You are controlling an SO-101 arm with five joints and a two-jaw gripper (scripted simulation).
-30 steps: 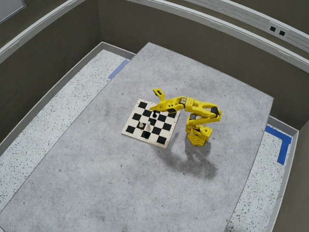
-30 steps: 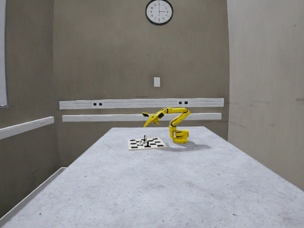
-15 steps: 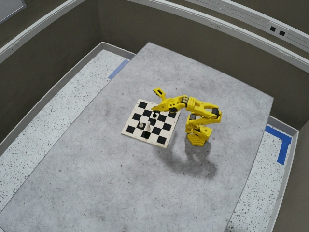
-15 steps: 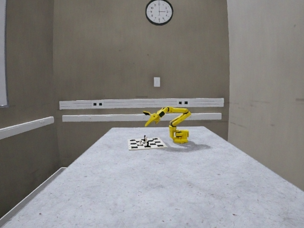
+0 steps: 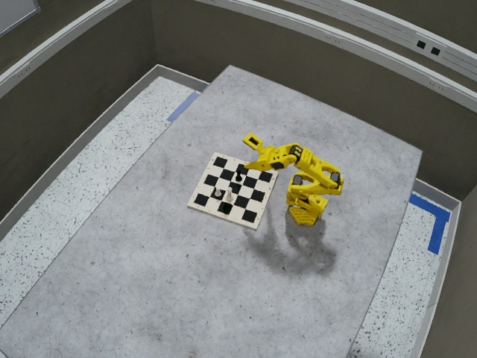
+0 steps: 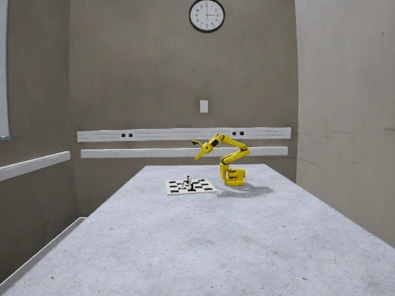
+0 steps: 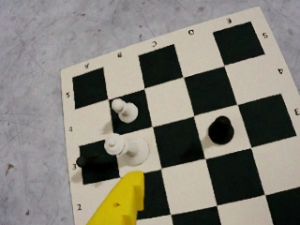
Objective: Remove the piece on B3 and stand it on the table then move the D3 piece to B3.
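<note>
Your gripper (image 5: 248, 153) (image 6: 194, 150) is spread wide with nothing between its fingers, raised above the chessboard (image 5: 194, 204) (image 6: 207, 191) (image 7: 67, 141). You have the tall white piece (image 5: 229, 195) (image 6: 189, 182) (image 7: 131, 149) upright on B3 and a black piece (image 5: 238, 176) (image 6: 188, 177) (image 7: 221, 130) upright on D3. The small white piece (image 5: 218, 192) (image 6: 182, 185) (image 7: 127, 112) stands on B4; another black piece (image 5: 226, 208) (image 6: 192, 187) (image 7: 91, 160) occupies A3. In your wrist view, one yellow finger (image 7: 119, 202) reaches in from the bottom edge.

White piece (image 7: 129, 148) on B3; smaller white piece (image 7: 127, 112), B4; black piece (image 7: 221, 130), D3; dark piece (image 7: 90, 161), A3.
</note>
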